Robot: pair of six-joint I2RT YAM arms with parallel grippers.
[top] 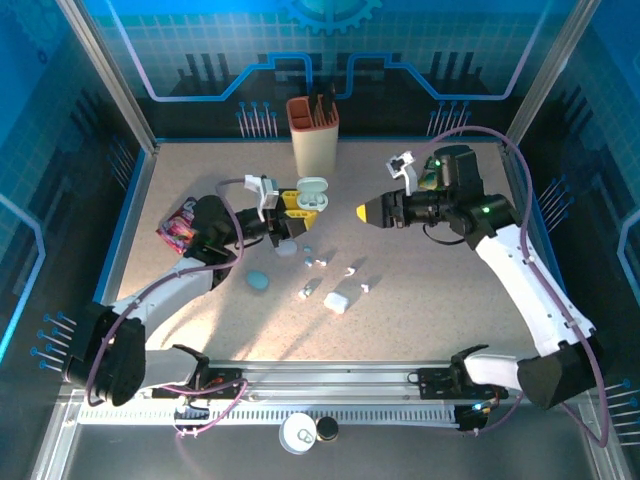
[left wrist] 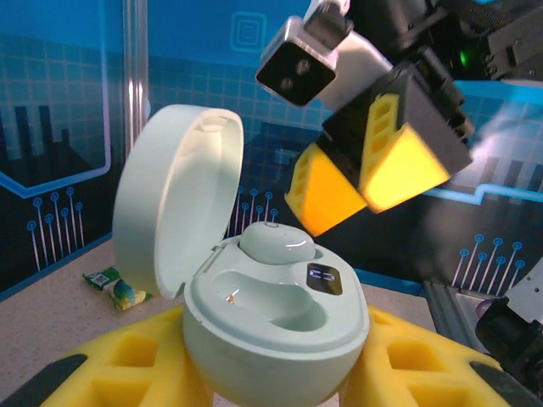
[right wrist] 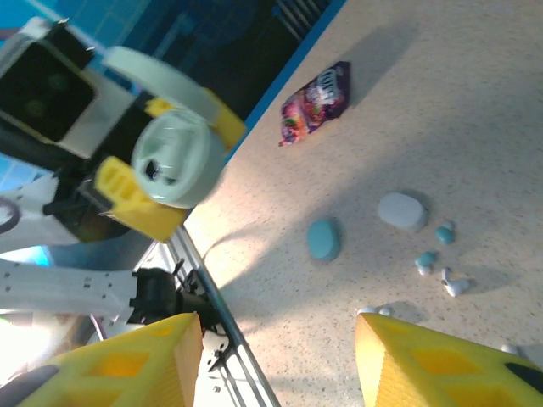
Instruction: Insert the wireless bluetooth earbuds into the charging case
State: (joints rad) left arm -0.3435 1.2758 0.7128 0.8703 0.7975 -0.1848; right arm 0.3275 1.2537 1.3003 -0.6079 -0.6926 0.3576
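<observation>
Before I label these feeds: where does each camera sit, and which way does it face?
Top external: above and behind, looking down on the table; left arm and right arm show, bases nearest.
Left wrist: looks along its own yellow fingers at the open charging case they grip, right gripper beyond.
Right wrist: looks past its own spread fingers down at the table, facing the left gripper.
Shared: both wrist views show the case.

No legible text, lettering on purple snack packet (right wrist: 316, 106) too blurred, pale mark on charging case (left wrist: 280, 339) panel unreadable
</observation>
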